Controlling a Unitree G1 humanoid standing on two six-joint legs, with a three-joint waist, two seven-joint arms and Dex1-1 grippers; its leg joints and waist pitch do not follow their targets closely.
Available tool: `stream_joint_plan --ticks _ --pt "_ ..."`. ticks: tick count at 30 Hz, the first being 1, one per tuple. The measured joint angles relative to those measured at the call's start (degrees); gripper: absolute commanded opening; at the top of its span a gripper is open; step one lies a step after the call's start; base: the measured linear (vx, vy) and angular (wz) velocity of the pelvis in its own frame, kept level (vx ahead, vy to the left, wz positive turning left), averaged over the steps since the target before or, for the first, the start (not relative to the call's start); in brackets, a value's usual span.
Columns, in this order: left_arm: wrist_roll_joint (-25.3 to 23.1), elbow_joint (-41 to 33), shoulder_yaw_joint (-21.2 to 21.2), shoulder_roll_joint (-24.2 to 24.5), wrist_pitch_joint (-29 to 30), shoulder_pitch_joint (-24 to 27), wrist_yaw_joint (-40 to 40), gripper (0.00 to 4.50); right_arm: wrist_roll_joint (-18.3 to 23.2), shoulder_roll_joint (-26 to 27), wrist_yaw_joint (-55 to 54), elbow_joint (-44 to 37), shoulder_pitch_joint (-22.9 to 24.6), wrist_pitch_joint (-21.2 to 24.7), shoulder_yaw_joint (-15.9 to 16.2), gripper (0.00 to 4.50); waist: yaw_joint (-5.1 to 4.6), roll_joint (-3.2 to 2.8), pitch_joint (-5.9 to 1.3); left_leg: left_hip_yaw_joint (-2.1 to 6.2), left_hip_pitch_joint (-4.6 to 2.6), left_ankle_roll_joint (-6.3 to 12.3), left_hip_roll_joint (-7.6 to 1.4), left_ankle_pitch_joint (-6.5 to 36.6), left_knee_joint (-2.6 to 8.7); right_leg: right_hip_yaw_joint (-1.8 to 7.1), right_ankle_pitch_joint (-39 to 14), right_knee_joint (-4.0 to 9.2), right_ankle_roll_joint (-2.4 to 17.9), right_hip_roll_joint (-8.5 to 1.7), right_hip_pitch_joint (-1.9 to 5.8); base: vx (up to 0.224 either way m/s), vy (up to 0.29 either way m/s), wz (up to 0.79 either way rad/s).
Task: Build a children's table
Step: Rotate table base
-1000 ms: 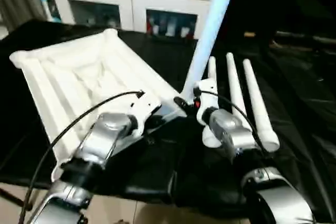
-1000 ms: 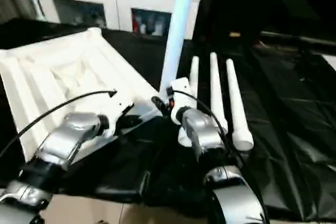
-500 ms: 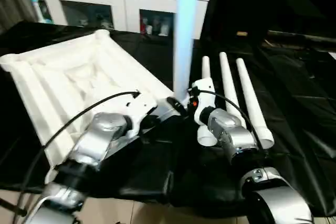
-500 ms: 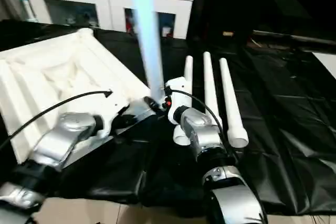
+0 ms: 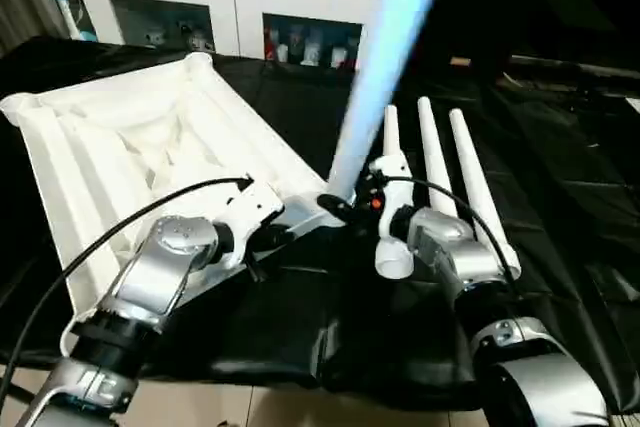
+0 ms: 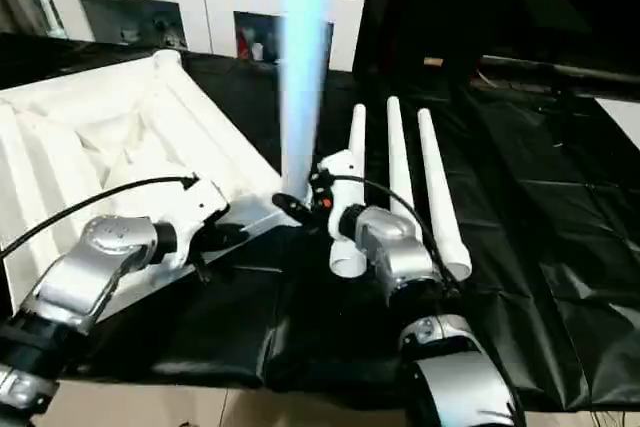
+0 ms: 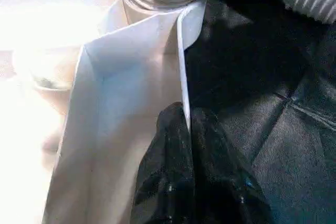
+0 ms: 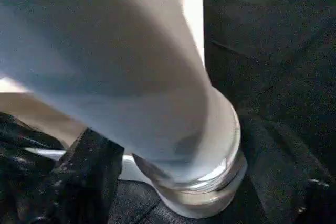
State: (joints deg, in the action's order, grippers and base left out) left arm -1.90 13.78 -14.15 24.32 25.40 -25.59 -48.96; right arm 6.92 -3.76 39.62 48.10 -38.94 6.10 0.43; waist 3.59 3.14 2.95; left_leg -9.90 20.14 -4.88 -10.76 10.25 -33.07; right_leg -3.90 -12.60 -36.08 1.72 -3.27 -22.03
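The leg [image 5: 385,42] I am fitting stands nearly upright in the near corner socket [image 8: 202,190] of the upside-down tabletop [image 5: 130,167], its long axis rising just ahead of my right gripper [image 5: 350,209]. That gripper's jaws stand wide around its base, though I cannot tell whether they press it. My left gripper [image 7: 189,129], pinched tight on the tabletop's thin rim right beside the socket, is the steadying one.

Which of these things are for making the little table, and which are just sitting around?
For the table:
- white plastic ribbed tabletop, lying upside down
- long white tube leg standing in its near corner
- three spare white tapered tube legs lying side by side

Just there:
- white cabinet with glass doors
- black plastic sheet under everything
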Motion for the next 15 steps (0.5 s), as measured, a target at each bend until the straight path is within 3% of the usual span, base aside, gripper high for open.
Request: stream_joint_plan --ticks 6,10,15 --pt "0.66 -0.62 -0.20 2.72 -1.58 0.75 -2.25 0.00 0.46 -0.10 2.70 -0.19 0.05 0.67 0.08 2.74 -0.01 0.02 0.01 0.00 -0.01 0.00 -0.01 0.00 0.00 0.00 0.00 -0.01 0.00 0.00 0.00 0.000 0.000 0.00" --pt "1.58 -0.74 0.46 5.10 -6.77 2.45 -4.89 0.00 2.27 -1.38 7.83 -2.98 1.11 3.44 0.64 2.71 0.16 0.08 0.11 0.00 0.09 0.00 -0.01 0.00 0.00 -0.02 0.00 0.04 0.00 0.00 -0.03 0.000 0.000 0.00" --pt "2.28 -1.19 0.76 6.01 -8.25 2.70 -6.72 0.00 4.51 -2.86 14.45 -7.63 1.02 6.48 1.90 2.70 0.75 0.18 0.27 0.00 0.24 0.02 -0.04 -0.01 -0.02 -0.06 0.00 0.02 0.00 0.00 -0.16 0.000 0.000 0.00"
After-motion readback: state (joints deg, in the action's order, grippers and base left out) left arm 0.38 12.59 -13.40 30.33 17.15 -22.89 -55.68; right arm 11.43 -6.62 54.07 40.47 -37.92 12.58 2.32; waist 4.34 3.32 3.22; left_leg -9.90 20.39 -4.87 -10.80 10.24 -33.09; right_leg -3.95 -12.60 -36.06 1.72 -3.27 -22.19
